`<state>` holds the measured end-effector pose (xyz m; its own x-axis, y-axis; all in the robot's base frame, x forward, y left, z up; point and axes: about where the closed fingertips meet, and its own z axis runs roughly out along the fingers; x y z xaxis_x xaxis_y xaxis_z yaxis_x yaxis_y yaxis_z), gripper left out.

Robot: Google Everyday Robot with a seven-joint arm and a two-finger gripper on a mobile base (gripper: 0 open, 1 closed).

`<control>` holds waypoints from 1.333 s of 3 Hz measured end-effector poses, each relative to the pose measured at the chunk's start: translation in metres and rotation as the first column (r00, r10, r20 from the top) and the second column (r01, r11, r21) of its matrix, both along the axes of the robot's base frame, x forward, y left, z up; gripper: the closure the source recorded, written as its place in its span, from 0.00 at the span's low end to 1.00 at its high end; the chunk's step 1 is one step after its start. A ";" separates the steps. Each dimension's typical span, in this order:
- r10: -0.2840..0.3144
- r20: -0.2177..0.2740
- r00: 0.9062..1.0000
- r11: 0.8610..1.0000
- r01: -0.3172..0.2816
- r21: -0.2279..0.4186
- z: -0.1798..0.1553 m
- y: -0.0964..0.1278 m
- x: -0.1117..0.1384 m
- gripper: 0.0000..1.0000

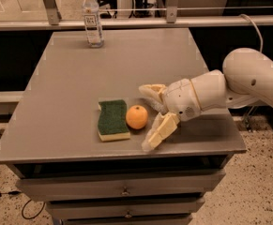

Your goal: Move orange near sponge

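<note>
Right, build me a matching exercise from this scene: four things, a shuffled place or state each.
1. small round orange fruit
2. green-topped rectangular foam sponge
3. clear plastic water bottle
4. pale two-finger gripper

A. upright, far edge of grey table
B. jaws open, right of the fruit
C. flat, left of the fruit
D. between sponge and gripper

Pairs: 1-D, 2-C, 3-A, 4-B

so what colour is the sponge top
The sponge top is dark green (camera view); the open claw sits at the orange.
</note>
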<state>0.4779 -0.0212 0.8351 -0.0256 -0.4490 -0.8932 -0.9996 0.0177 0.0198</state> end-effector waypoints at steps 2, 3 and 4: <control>-0.106 0.147 0.984 0.994 0.103 0.027 0.072 -0.058 0.014 0.00; -0.192 0.246 0.950 0.981 0.180 0.070 0.124 -0.097 0.019 0.00; -0.200 0.258 0.945 0.980 0.187 0.076 0.131 -0.100 0.021 0.00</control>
